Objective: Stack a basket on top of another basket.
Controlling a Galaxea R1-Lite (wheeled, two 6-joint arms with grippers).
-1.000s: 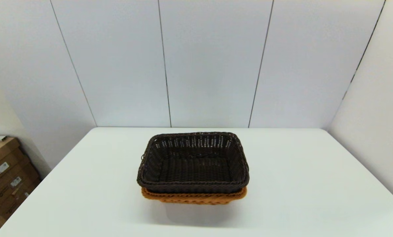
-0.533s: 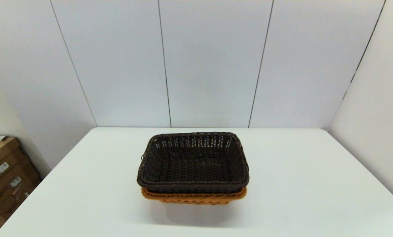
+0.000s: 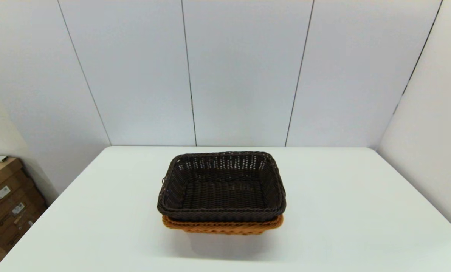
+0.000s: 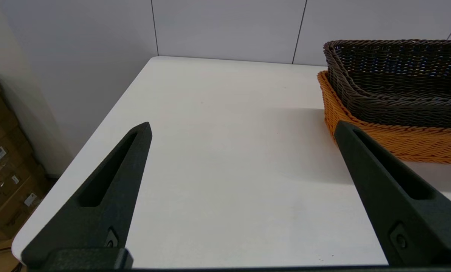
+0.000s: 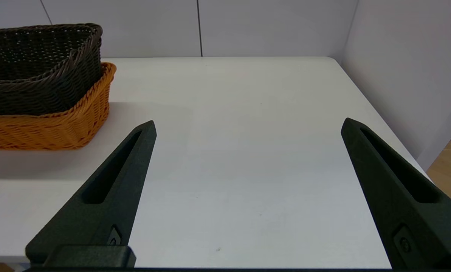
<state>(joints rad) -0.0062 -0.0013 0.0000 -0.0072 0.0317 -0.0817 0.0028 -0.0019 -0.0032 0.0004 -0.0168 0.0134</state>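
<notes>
Baskets are already one inside the other near the middle of the white table (image 3: 342, 211). The dark brown basket (image 3: 222, 187) sits nested in the orange-tan basket (image 3: 223, 226), of which only a strip of braided rim shows under it at 6 o'clock in the head view. The dark rim stands above the orange one all around, as far as I can see, so I judge the stacking as done.

About handling, I think the dark basket is light and rather stiff, because the woven strands keep their shape and the sides are open-weave. The surface looks rough, so it should not slip much. The best place to take it is the braided rim on a short side; the thin wall under it may bend if pinched hard.

The left gripper (image 4: 242, 128) is spread wide and holds nothing; it hovers over bare table, with the baskets at about 2 o'clock from it. The right gripper (image 5: 248, 124) is also spread wide and empty, with the baskets at about 10 o'clock from it.

The head view shows the inside floor of the dark basket and no arms at all. The wrist views show what it hides: the full side wall of the orange-tan basket (image 4: 399, 141) and how deep the dark one (image 5: 40, 71) sits in it. Cardboard boxes (image 3: 6, 204) stand on the floor beside the table, at 9 o'clock.
</notes>
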